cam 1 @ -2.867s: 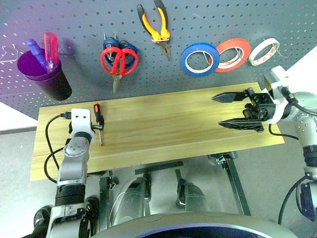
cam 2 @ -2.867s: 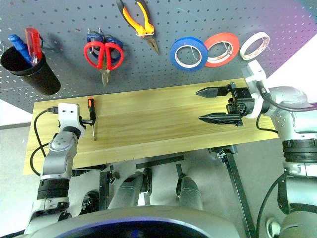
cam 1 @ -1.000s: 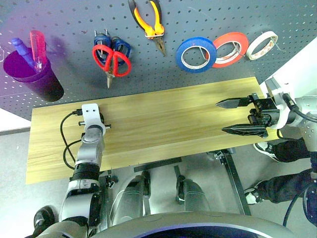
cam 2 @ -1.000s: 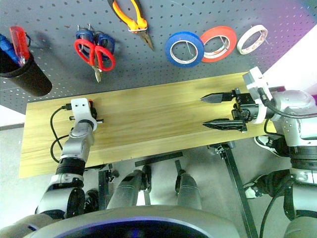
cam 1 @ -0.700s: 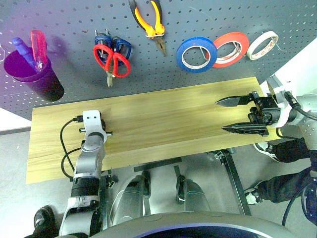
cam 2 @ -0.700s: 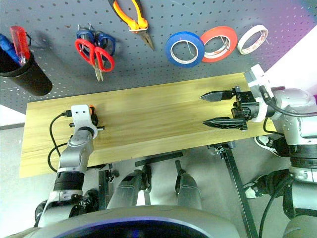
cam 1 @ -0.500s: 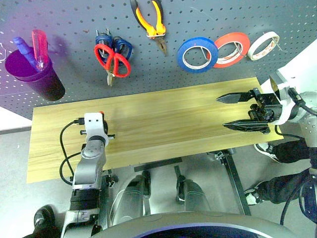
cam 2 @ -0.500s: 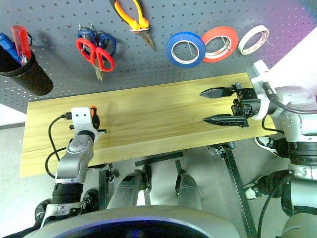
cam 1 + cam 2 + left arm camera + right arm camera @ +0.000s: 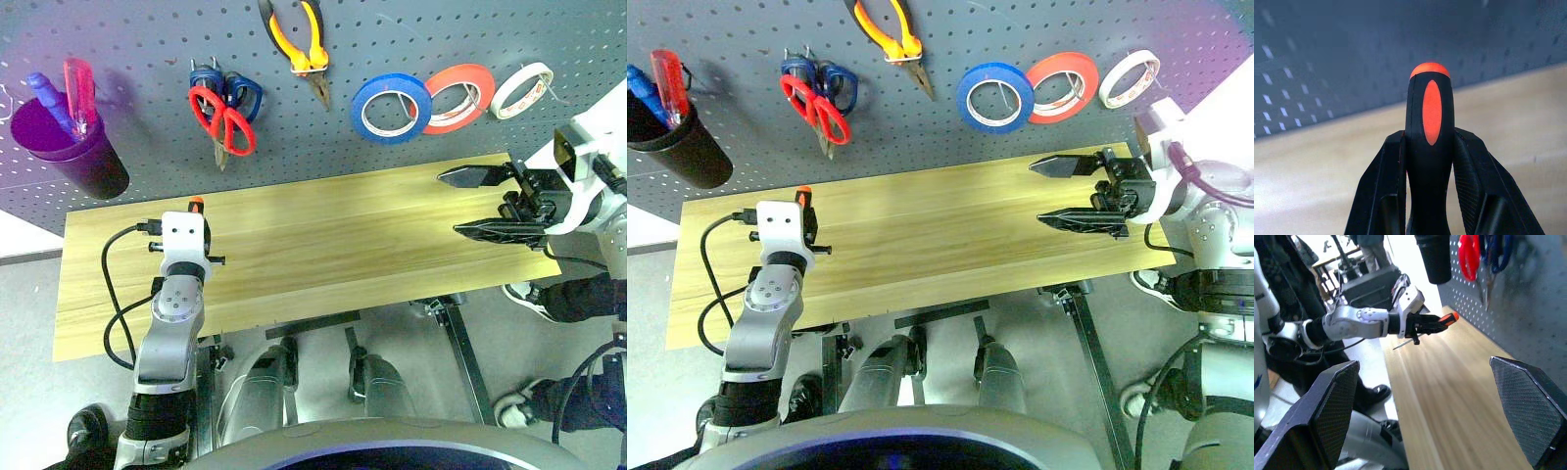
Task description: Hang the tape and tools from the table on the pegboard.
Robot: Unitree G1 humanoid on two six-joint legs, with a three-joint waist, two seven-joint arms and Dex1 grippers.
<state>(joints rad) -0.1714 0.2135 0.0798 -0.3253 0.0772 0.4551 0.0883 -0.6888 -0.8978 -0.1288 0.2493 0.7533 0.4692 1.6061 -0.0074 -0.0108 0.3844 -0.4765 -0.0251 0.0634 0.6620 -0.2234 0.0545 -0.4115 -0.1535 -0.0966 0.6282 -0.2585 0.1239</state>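
We are finding the left gripper (image 9: 1427, 161) clamped on the screwdriver (image 9: 1429, 142), its 2 black fingers (image 9: 1382, 186) pressing either side of the black-and-orange handle, orange cap pointing toward the pegboard (image 9: 147, 59). In the right wrist view we are seeing the same tool (image 9: 1431, 324) lifted clear of the table (image 9: 323, 235), thin shaft sticking out below the grip, over the table's left end. The right gripper (image 9: 485, 204) is hanging over the table's right end w/ jaws wide apart, holding nothing, pointing toward the robot's left. On the pegboard we are noting the blue tape roll (image 9: 390, 108) hanging on a hook, w/ a red-orange roll (image 9: 458, 98) overlapping its right edge and a white roll (image 9: 521, 90) further right. The red-handled scissors (image 9: 224, 117) are hanging blades down, in front of a blue-handled pair (image 9: 217, 80); the pliers (image 9: 302, 44) are hanging higher, to the right of them, nose down. A dark cup (image 9: 69, 152) on the board's left is holding 2 more tools, a red-handled one (image 9: 76, 90) & a blue-handled one (image 9: 49, 98). The tabletop is bare apart from the arms over it.
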